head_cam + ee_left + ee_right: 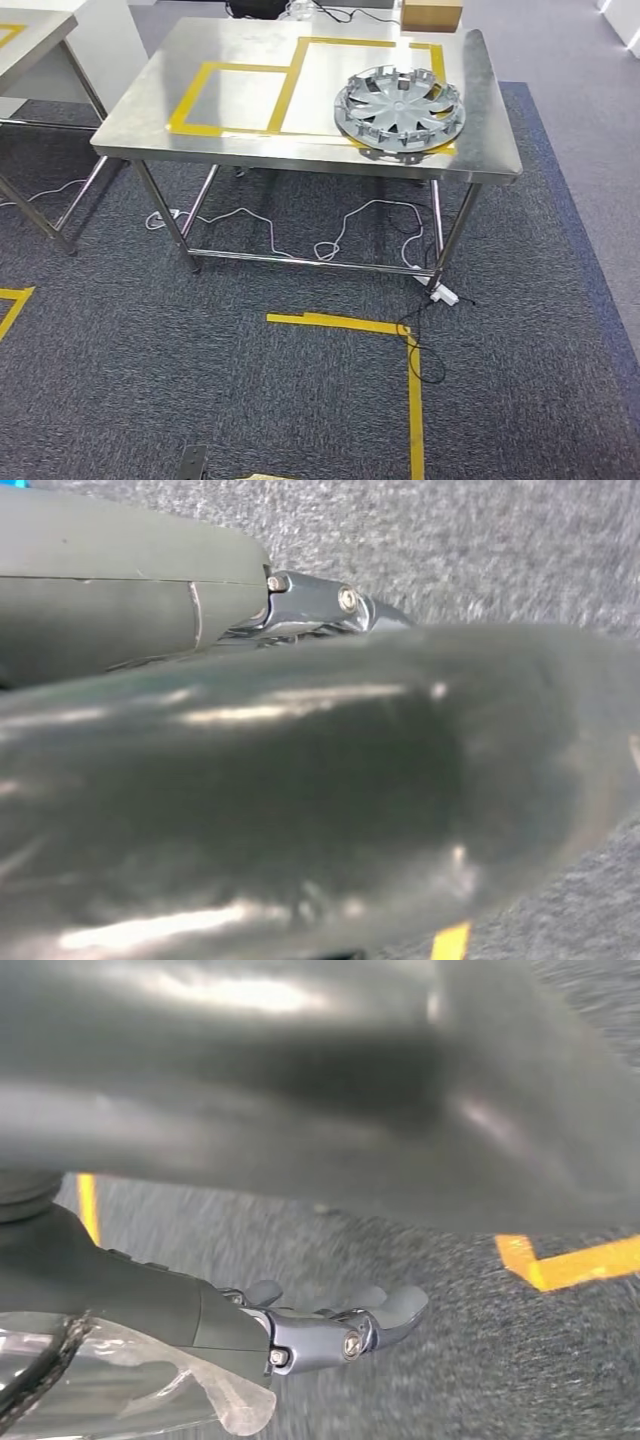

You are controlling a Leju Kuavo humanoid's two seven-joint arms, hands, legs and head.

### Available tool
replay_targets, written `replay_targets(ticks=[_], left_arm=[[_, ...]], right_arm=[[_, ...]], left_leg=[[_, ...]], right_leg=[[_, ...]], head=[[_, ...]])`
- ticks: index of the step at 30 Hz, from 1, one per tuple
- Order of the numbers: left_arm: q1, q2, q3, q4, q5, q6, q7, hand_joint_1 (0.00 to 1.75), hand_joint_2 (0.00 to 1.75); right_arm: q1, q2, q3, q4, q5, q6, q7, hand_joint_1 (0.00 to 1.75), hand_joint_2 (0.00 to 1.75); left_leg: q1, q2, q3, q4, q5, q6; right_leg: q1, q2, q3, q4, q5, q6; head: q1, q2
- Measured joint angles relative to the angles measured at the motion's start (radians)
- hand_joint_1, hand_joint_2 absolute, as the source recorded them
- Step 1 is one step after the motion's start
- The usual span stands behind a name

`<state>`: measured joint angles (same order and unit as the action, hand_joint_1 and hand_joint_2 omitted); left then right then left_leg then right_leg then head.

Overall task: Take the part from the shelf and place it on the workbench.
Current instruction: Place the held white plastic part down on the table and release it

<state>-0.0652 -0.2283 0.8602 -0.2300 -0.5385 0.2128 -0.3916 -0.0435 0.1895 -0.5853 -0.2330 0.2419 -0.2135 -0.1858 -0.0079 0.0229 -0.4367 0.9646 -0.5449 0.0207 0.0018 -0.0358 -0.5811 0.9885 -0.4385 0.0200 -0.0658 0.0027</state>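
Observation:
A silver wheel cover (398, 110) lies flat on the steel workbench (151, 110), on the right side over the yellow tape outline. No hand touches it. In the left wrist view my left hand (151, 600) hangs above the grey carpet with a finger stretched out straight and nothing seen in it; much of the hand is hidden. My right hand (302, 1330) hangs over the carpet too, its fingers extended and apart, holding nothing. Clear plastic wrap sits around its wrist.
A second table (30, 40) stands at the far left. A cardboard box (432, 12) sits at the workbench's far edge. White cables (340, 235) and a power strip (445, 293) lie under the bench. Yellow floor tape (362, 325) marks a corner in front.

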Motion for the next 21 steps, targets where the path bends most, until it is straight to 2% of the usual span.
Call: replay_targets(ticks=[1,2,3,4,6,7,8,9,10,12,13,14,16,17,18,19,21], left_arm=[[0.002,-0.001,0.002,0.000,0.002,0.000,-0.001,0.00,0.00],[0.005,-0.002,0.003,0.000,0.003,0.000,0.001,0.00,0.00],[0.006,-0.002,0.005,0.000,0.001,-0.001,0.004,0.00,0.00],[0.007,-0.002,0.006,0.000,-0.002,-0.001,0.008,0.00,0.00],[0.009,-0.002,0.007,0.000,-0.009,-0.002,0.015,0.00,0.00],[0.011,-0.002,0.008,0.000,-0.011,-0.003,0.017,0.00,0.00],[0.012,-0.001,0.009,0.000,-0.014,-0.003,0.018,0.00,0.00],[0.013,0.000,0.010,0.000,-0.016,-0.003,0.019,0.00,0.00],[0.014,0.000,0.010,0.000,-0.019,-0.003,0.020,0.00,0.00],[0.013,0.000,0.011,0.000,-0.024,-0.003,0.022,0.00,0.00],[0.011,0.000,0.011,0.000,-0.027,-0.003,0.023,0.00,0.00],[0.011,0.000,0.011,0.000,-0.029,-0.004,0.024,0.00,0.00],[0.011,0.001,0.011,0.000,-0.032,-0.006,0.028,0.00,0.00],[0.013,0.001,0.011,0.000,-0.034,-0.008,0.029,0.00,0.00],[0.013,0.002,0.011,0.000,-0.036,-0.010,0.030,0.00,0.00],[0.013,0.003,0.011,0.000,-0.037,-0.012,0.031,0.00,0.00],[0.012,0.004,0.011,0.000,-0.039,-0.015,0.031,0.00,0.00]], right_arm=[[-0.001,0.000,0.018,0.002,0.046,-0.014,0.017,0.00,0.00],[-0.001,0.000,0.040,0.004,0.093,-0.025,0.035,0.00,0.00],[-0.001,0.000,0.066,0.006,0.138,-0.033,0.053,0.00,0.00],[-0.001,0.000,0.091,0.009,0.171,-0.033,0.067,0.00,0.00],[0.001,0.000,0.138,0.015,0.217,-0.026,0.088,0.00,0.00],[0.003,0.000,0.157,0.018,0.234,-0.022,0.094,0.00,0.00],[0.006,0.000,0.174,0.019,0.249,-0.018,0.098,0.00,0.00],[0.008,0.000,0.191,0.020,0.264,-0.014,0.100,0.00,0.00],[0.009,0.000,0.207,0.021,0.280,-0.011,0.104,0.00,0.00],[0.010,-0.001,0.238,0.023,0.308,-0.005,0.111,0.00,0.00],[0.011,-0.001,0.251,0.025,0.321,-0.002,0.114,0.00,0.00],[0.011,-0.001,0.265,0.027,0.333,0.003,0.117,0.00,0.00],[0.013,-0.001,0.289,0.030,0.353,0.012,0.123,0.00,0.00],[0.013,0.000,0.302,0.030,0.361,0.017,0.126,0.00,0.00],[0.013,0.001,0.312,0.031,0.367,0.021,0.128,0.00,0.00],[0.014,0.001,0.322,0.031,0.372,0.025,0.129,0.00,0.00],[0.016,0.001,0.337,0.034,0.379,0.031,0.131,0.00,0.00]], left_leg=[[0.000,-0.004,-0.005,-0.001,0.008,0.007],[0.001,-0.008,-0.012,-0.003,0.016,0.014],[0.002,-0.013,-0.020,-0.005,0.026,0.021],[0.003,-0.017,-0.030,-0.006,0.035,0.025],[0.001,-0.028,-0.050,-0.004,0.049,0.029],[-0.001,-0.035,-0.058,-0.003,0.056,0.029],[-0.002,-0.043,-0.065,-0.002,0.061,0.027],[-0.003,-0.051,-0.069,-0.001,0.066,0.025],[-0.003,-0.060,-0.072,0.000,0.069,0.023],[-0.004,-0.079,-0.081,0.007,0.074,0.017],[-0.004,-0.088,-0.087,0.011,0.076,0.013],[-0.003,-0.097,-0.094,0.014,0.080,0.007],[0.001,-0.116,-0.105,0.018,0.086,-0.005],[0.001,-0.114,-0.113,0.028,0.079,-0.010],[0.001,-0.100,-0.126,0.054,0.061,-0.016],[0.001,-0.080,-0.149,0.103,0.031,-0.021],[0.005,-0.044,-0.213,0.243,-0.039,-0.033]], right_leg=[[-0.002,-0.002,-0.004,0.003,0.000,0.007],[-0.004,0.002,-0.013,0.016,-0.012,0.013],[-0.005,0.009,-0.029,0.049,-0.040,0.018],[-0.006,0.017,-0.052,0.103,-0.079,0.022],[-0.007,0.026,-0.099,0.237,-0.154,0.027],[-0.008,0.028,-0.108,0.277,-0.170,0.028],[-0.007,0.030,-0.098,0.280,-0.166,0.027],[-0.007,0.034,-0.067,0.241,-0.145,0.025],[-0.008,0.044,-0.020,0.171,-0.113,0.021],[-0.010,0.089,0.066,0.030,-0.077,0.012],[-0.011,0.106,0.089,-0.008,-0.073,0.009],[-0.011,0.114,0.096,-0.021,-0.077,0.005],[-0.011,0.093,0.095,-0.024,-0.071,-0.004],[-0.013,0.081,0.094,-0.027,-0.067,-0.010],[-0.015,0.068,0.093,-0.030,-0.064,-0.015],[-0.017,0.053,0.091,-0.032,-0.061,-0.020],[-0.014,0.023,0.087,-0.031,-0.061,-0.022]], head=[[0.000,0.000],[0.001,0.000],[0.003,0.000],[0.005,0.000],[0.007,0.000],[0.007,0.000],[0.007,0.000],[0.007,0.000],[0.007,0.000],[0.006,0.000],[0.006,0.000],[0.006,0.000],[0.006,0.000],[0.005,0.000],[0.001,0.000],[-0.003,0.000],[-0.009,0.000]])
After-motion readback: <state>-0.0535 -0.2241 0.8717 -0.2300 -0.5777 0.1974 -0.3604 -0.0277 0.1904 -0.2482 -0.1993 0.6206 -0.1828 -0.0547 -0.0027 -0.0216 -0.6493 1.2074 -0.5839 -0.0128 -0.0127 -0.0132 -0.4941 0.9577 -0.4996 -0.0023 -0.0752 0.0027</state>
